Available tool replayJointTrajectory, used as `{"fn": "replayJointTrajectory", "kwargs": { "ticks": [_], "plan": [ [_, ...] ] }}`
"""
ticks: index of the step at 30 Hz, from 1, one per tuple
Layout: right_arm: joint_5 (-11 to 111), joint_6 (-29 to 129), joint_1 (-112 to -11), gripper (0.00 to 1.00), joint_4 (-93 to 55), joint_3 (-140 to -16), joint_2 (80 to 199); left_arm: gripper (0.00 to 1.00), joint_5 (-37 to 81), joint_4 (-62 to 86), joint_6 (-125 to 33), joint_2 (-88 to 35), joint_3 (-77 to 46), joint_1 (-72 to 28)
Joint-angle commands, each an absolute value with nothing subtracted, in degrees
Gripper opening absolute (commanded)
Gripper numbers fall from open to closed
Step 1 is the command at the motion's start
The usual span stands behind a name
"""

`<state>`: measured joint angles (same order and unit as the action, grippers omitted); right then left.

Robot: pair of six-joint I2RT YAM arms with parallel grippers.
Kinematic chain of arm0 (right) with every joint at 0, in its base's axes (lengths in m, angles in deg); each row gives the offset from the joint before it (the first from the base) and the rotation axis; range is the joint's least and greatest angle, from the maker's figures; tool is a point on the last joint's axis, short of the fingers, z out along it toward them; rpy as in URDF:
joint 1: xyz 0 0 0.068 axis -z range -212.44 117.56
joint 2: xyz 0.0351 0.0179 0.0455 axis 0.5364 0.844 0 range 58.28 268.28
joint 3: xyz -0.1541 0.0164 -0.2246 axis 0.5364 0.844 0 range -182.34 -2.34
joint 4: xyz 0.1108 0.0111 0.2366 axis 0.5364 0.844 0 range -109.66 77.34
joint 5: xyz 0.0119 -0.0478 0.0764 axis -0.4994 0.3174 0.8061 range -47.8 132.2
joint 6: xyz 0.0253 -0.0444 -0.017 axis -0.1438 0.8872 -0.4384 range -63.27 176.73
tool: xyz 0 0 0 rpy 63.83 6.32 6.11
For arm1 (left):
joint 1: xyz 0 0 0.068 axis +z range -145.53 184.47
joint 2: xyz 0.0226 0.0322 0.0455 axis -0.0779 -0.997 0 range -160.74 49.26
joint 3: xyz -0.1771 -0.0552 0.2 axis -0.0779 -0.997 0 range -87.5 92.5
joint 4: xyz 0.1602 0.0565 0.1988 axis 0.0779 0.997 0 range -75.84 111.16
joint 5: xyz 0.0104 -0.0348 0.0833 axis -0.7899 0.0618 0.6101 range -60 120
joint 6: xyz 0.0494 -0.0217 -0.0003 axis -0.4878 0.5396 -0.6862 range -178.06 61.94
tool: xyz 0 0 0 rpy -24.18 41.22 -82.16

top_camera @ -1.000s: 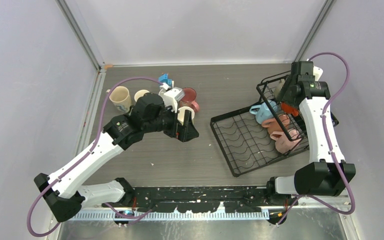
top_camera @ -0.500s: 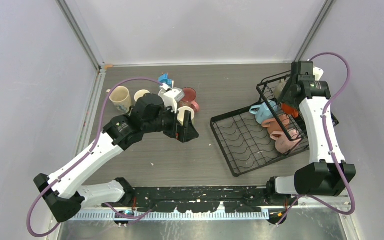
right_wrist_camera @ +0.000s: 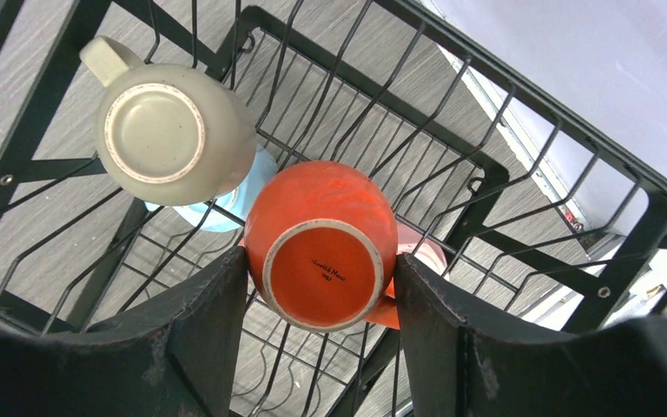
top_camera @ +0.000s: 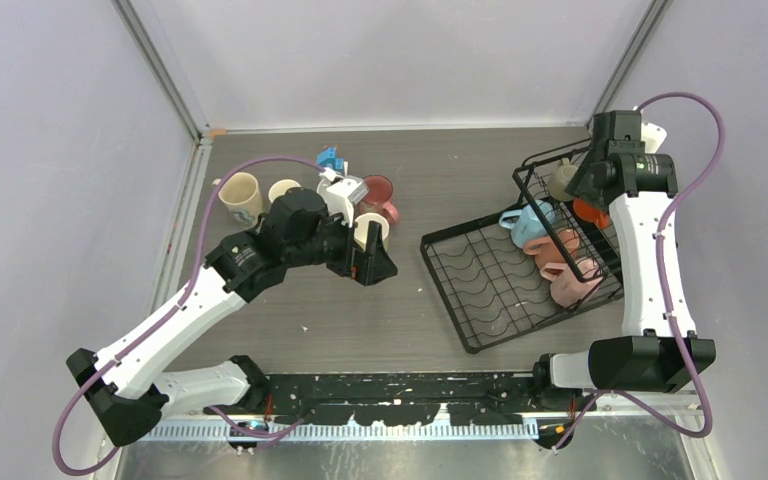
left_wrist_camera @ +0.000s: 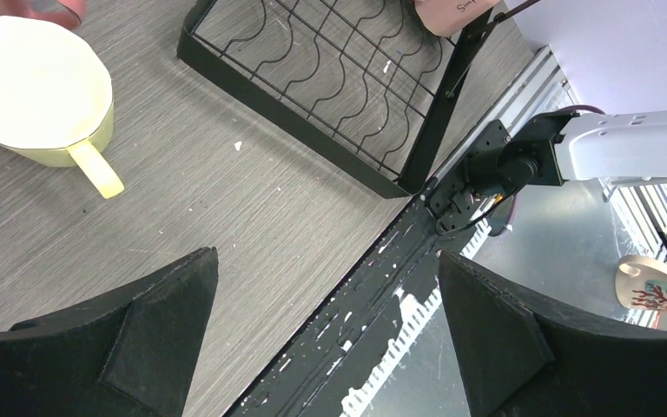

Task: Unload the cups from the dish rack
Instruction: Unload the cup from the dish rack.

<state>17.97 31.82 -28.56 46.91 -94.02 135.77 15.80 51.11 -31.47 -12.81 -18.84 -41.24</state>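
The black wire dish rack (top_camera: 480, 290) stands at the right. Its raised side holds an upturned orange cup (right_wrist_camera: 321, 243), and my right gripper (right_wrist_camera: 320, 287) is shut on that cup's sides, base towards the camera. A beige cup (right_wrist_camera: 169, 130) sits beside it, with a light blue cup (right_wrist_camera: 226, 213) below. From above, the right gripper (top_camera: 592, 200) hangs over the rack's far end, near the blue cup (top_camera: 530, 222) and two pink cups (top_camera: 568, 270). My left gripper (top_camera: 375, 265) stands open above the table, holding nothing, near a pale yellow cup (left_wrist_camera: 39, 95).
Several cups cluster on the table at back left, among them a cream one (top_camera: 241, 196) and a dark pink one (top_camera: 380, 192), with a small blue-and-white toy (top_camera: 330, 160). The rack's near corner (left_wrist_camera: 399, 182) lies close to the table's front rail (left_wrist_camera: 382, 287).
The right gripper has closed onto the orange cup, and the right arm has shifted up and to the right with it. The left arm has stayed still and open.
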Motion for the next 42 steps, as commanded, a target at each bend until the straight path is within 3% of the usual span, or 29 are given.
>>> {"fn": "replayJointTrajectory", "kwargs": {
  "ticks": [1,28,42],
  "plan": [
    [15.39,30.54,-28.31,0.33,48.36,-99.06,133.25,1.0,14.58,47.91,-31.09,-11.35,-19.12,-41.41],
    [28.6,25.77,-32.31,0.3,50.4,-105.55,129.84,1.0,10.64,37.11,-21.14,-15.88,-19.96,-40.59],
    [30.12,13.73,-57.17,0.3,41.57,-102.38,132.54,1.0,8.67,23.47,-11.17,-16.15,-26.72,-36.77]
  ]
}}
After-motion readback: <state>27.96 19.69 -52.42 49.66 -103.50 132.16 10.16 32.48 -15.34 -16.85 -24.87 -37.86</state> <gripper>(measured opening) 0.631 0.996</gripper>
